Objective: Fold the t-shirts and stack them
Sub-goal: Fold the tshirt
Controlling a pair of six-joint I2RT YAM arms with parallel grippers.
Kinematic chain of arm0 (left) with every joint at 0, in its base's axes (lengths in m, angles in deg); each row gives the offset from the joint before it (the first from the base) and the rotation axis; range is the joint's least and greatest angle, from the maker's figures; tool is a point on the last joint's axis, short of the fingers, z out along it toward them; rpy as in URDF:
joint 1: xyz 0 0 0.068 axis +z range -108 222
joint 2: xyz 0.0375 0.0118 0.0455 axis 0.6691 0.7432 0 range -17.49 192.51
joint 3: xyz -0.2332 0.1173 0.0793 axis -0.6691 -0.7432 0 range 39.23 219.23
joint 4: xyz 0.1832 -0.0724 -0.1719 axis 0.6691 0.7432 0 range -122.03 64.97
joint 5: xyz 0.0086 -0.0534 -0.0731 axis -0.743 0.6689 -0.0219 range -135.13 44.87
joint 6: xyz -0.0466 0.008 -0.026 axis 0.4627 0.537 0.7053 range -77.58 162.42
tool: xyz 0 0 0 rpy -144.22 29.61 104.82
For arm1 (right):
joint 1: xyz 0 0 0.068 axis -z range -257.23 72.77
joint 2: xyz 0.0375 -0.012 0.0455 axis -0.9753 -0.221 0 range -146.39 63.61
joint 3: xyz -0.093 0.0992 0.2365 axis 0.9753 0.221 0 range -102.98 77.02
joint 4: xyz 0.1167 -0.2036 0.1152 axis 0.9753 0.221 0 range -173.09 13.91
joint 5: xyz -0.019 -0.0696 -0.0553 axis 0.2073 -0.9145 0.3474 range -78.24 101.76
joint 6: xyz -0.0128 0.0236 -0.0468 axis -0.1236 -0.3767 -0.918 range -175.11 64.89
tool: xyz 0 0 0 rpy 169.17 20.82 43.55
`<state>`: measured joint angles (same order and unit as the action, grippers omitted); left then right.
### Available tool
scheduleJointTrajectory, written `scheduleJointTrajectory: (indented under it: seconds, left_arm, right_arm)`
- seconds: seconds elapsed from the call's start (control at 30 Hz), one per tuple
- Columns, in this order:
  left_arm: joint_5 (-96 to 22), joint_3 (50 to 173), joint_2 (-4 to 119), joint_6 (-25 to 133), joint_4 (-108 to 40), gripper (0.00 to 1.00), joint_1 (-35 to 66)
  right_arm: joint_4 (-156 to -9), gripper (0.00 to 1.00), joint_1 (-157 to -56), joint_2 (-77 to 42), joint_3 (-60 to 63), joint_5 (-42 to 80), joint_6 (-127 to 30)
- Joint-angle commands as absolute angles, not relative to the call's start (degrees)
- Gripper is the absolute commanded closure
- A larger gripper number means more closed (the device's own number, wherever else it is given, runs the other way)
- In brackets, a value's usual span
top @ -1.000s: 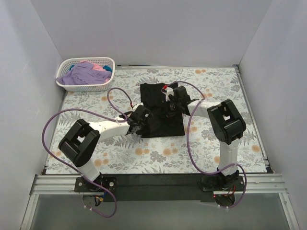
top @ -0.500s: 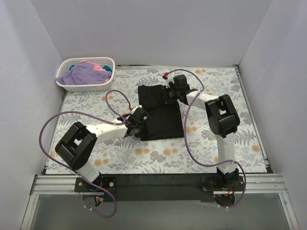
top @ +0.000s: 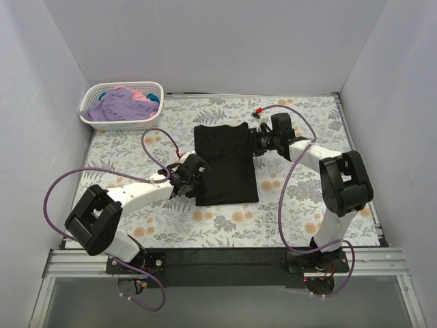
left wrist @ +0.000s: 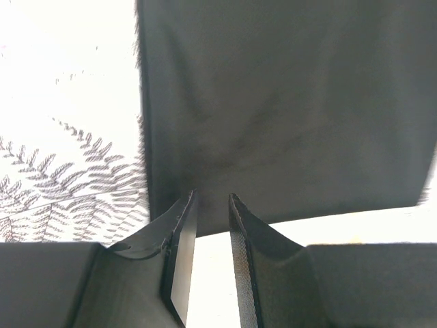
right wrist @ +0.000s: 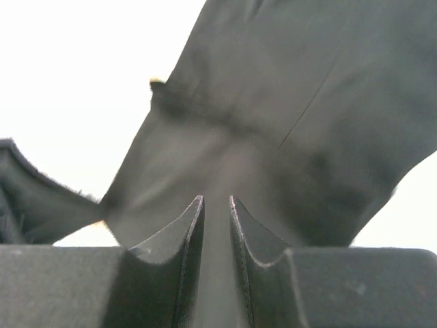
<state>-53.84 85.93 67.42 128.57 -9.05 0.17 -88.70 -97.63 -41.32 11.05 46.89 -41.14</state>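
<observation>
Between left fingers [left wrist: 184,219] and right fingers [right wrist: 192,219], our black tee [top: 225,164] lies flat on the surface [top: 205,219].
Both are above it, slightly open and empty.

Black t-shirt [top: 225,164]: plain dark cloth, spread on the floral table [top: 307,198] near its middle as a tall, roughly rectangular panel. Its near edge and left edge run straight; the far right corner is drawn into creases, as the right wrist view shows. Lavender t-shirt [top: 116,106], pink t-shirt [top: 140,96] and teal t-shirt [top: 153,98]: crumpled, unfolded, heaped together in the white basket [top: 123,125] at the far left corner, well apart from the black one.
</observation>
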Motion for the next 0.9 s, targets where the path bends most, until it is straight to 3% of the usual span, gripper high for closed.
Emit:
scheduleJointTrajectory:
  seconds: [0.0, 0.2, 0.43, 0.67, 0.87]
  left_arm:
    - [-56.47, 89.50, 62.68, 129.69, -9.35, 0.76, 1.04]
    - [-50.24, 79.59, 56.53, 133.46, -21.64, 0.75, 1.13]
    - [-45.84, 69.39, 56.43, 139.43, -29.83, 0.79, 2.09]
    - [-42.94, 59.10, 51.88, 146.13, -31.41, 0.81, 5.25]
    - [-44.07, 60.40, 42.91, 144.55, -28.16, 0.81, 6.57]
  right_arm:
    - [-92.57, 0.72, -97.71, -34.50, 19.08, 54.99, -36.58]
    - [-108.82, 0.71, -97.62, -26.32, 37.52, 62.81, -24.55]
    - [-119.02, 0.70, -97.27, -29.28, 49.57, 65.72, -20.58]
    - [-124.92, 0.71, -92.71, -36.14, 56.89, 65.98, -21.19]
    - [-124.66, 0.71, -92.35, -28.08, 55.59, 67.66, -18.47]
